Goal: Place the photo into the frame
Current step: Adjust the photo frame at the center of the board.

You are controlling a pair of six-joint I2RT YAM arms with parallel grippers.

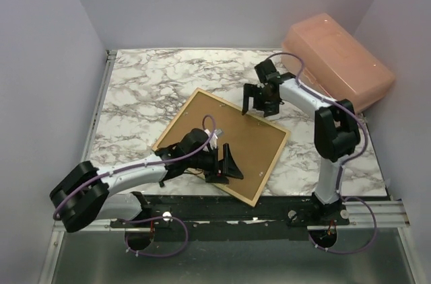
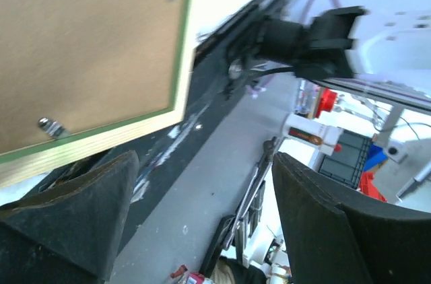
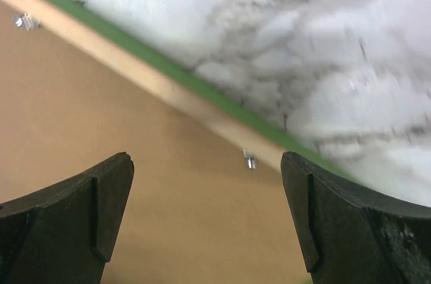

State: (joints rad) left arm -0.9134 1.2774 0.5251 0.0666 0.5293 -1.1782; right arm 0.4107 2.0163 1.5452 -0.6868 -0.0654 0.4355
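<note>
The frame (image 1: 273, 168) lies face down on the marble table (image 1: 148, 89), pale wood up, with the brown backing board (image 1: 252, 139) filling it. My left claw (image 1: 227, 163) hangs over the frame's near corner, spread wide and gripping nothing. My right claw (image 1: 256, 107) is above the far rail, also spread and empty.

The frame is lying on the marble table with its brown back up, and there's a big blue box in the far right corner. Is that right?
Almost. The box is pink, not blue, as the top external view shows. The rest is right: the frame lies on the marble table with its brown back up, and the box sits in the far right corner.
</note>
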